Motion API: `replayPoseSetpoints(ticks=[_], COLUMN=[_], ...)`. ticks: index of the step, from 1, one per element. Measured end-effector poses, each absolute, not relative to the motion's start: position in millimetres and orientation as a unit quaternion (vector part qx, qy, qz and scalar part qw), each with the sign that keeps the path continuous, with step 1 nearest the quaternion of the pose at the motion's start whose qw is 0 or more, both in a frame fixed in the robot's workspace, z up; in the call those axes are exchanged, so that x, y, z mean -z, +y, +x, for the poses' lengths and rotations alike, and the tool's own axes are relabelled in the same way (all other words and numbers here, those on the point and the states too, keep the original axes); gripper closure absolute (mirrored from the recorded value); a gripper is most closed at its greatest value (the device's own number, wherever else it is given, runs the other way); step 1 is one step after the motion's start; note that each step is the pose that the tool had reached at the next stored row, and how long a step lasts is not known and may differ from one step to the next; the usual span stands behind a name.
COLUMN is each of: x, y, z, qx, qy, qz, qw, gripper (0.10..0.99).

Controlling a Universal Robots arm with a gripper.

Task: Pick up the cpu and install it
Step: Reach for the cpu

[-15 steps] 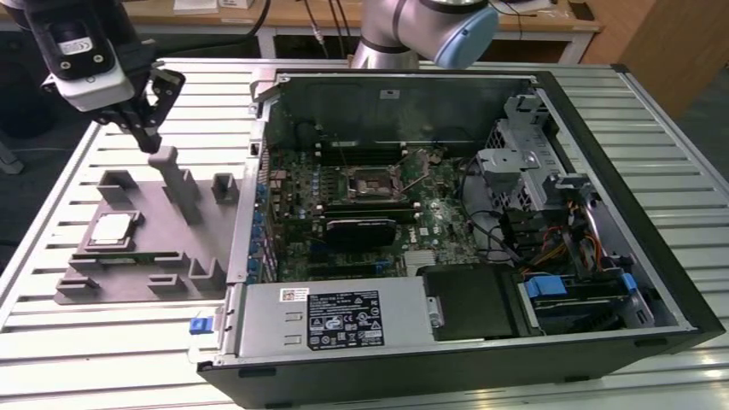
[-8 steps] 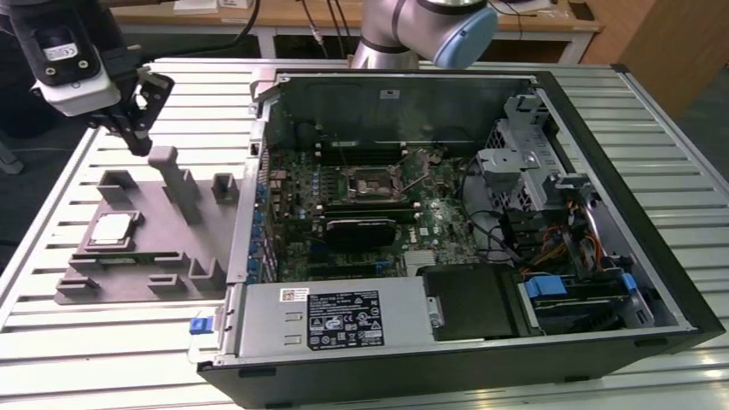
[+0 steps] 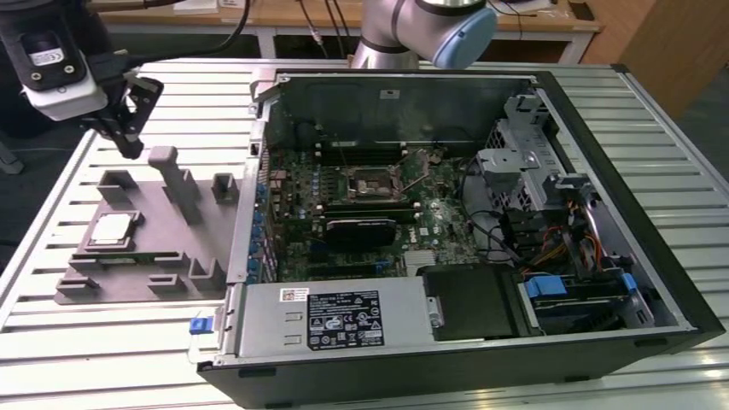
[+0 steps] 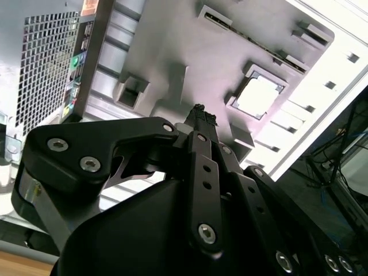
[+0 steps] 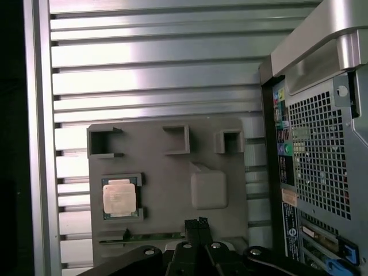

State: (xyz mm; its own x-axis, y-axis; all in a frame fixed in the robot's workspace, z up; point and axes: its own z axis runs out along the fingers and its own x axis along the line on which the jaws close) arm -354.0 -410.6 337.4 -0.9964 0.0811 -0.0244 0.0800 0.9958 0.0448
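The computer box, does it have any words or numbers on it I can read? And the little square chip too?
None can be read.
white label on the power supply: print too small to read.
small sticker beside it: too small to read.
cpu top: faint marks, too blurred to read.

Silver tubular arm [image 3: 381,38], pale blue rounded joint cap [image 3: 462,36], white-and-grey boxy housing [image 3: 51,73] above the tool [image 4: 199,112], tool matte black, flat jointed link bars [image 4: 202,184], silver round-head screws [image 4: 207,233] at the pivots
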Motion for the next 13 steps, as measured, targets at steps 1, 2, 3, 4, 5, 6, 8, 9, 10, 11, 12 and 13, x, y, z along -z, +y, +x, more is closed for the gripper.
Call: replayPoseSetpoints(ticks=[1, 2, 3, 4, 5, 6, 8, 9, 10, 11, 12, 13], x=[-336.8, -336.2, -335.5, -334.9, -334.3, -333.6, -332.2, -331.3, -330.4, -329.3, -328.3, -327.0], y=[-410.6, -410.6, -410.6, -410.6, -410.6, -410.7, -410.6, -410.6, -410.6, -410.6, -410.6, -410.7], z=[-355.6, -357.2, -358.8, -360.4, -362.1, -364.0, -367.1, -368.6, -370.1, -371.5, -372.9, -374.3], qx=[-0.022, -0.022, -0.022, -0.022, -0.022, -0.022, -0.022, -0.022, -0.022, -0.022, -0.022, -0.022], qy=[0.999, 0.999, 0.999, 0.999, 0.999, 0.999, 0.999, 0.999, 0.999, 0.999, 0.999, 0.999], qz=[0.04, 0.04, 0.04, 0.04, 0.041, 0.041, 0.041, 0.041, 0.041, 0.041, 0.041, 0.041], qw=[0.013, 0.013, 0.013, 0.013, 0.013, 0.013, 0.013, 0.013, 0.013, 0.013, 0.013, 0.013], gripper=[0.98, 0.98, 0.98, 0.98, 0.98, 0.98, 0.98, 0.98, 0.98, 0.98, 0.98, 0.98])
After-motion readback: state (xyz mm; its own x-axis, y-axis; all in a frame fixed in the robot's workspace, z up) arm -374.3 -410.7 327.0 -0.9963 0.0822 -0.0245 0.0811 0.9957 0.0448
